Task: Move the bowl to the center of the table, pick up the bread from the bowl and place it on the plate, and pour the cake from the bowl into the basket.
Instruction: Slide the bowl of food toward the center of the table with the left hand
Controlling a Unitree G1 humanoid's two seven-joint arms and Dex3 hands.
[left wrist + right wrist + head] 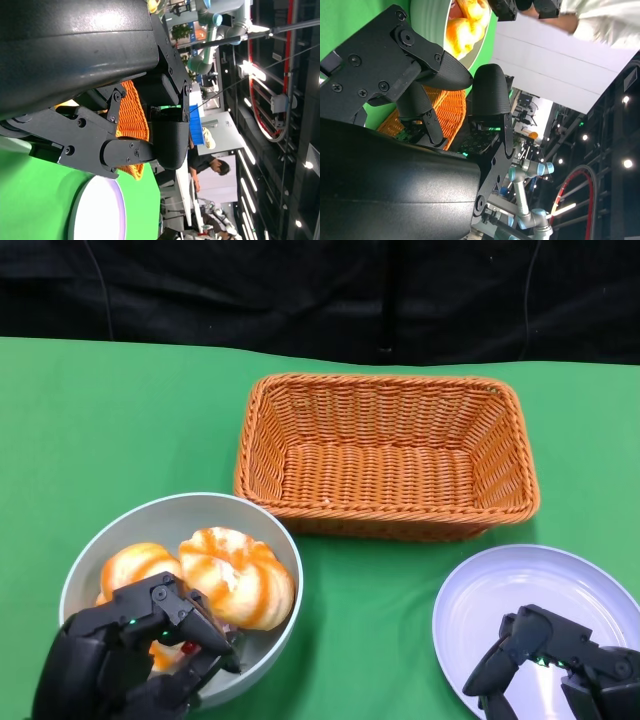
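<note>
A grey bowl (262,525) at the front left holds orange-glazed bread (236,575). The woven basket (385,455) sits behind; the white plate (500,590) lies front right.

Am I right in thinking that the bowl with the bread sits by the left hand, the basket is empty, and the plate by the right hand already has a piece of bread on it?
Not quite: the plate is bare, as the head view shows. The bread lies in the bowl by the left hand; the basket is empty, and the right hand is over the plate's near edge.
</note>
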